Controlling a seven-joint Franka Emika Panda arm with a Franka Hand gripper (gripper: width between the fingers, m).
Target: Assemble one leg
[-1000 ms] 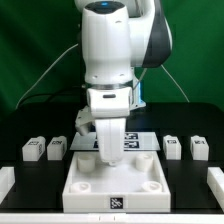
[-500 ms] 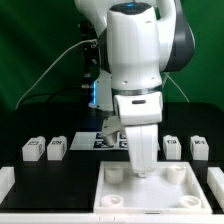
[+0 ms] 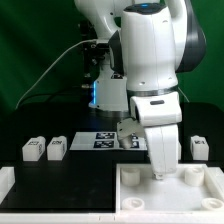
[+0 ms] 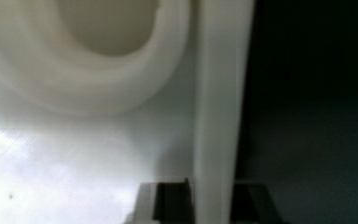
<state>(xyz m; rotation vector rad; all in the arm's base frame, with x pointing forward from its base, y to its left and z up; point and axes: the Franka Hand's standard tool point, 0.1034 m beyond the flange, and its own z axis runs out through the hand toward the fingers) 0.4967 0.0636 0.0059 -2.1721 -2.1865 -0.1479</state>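
My gripper (image 3: 159, 172) is shut on the far rim of the large white square panel (image 3: 185, 192), which lies at the exterior view's lower right and runs out of frame. In the wrist view the panel's rim (image 4: 217, 100) stands between my dark fingers (image 4: 167, 203), with a round corner hole (image 4: 105, 30) beside it. Two small white legs with tags (image 3: 33, 150) (image 3: 57, 149) sit on the table at the exterior view's left. Another leg (image 3: 199, 147) sits at the right, behind the panel. The arm hides any further leg.
The marker board (image 3: 100, 140) lies flat behind the legs near the arm's base. A white rail (image 3: 5, 182) runs at the table's left edge. Black table surface shows between the left legs and the panel.
The arm has moved toward the exterior view's right, and the white panel has slid right with it from the middle of the table to the lower right.
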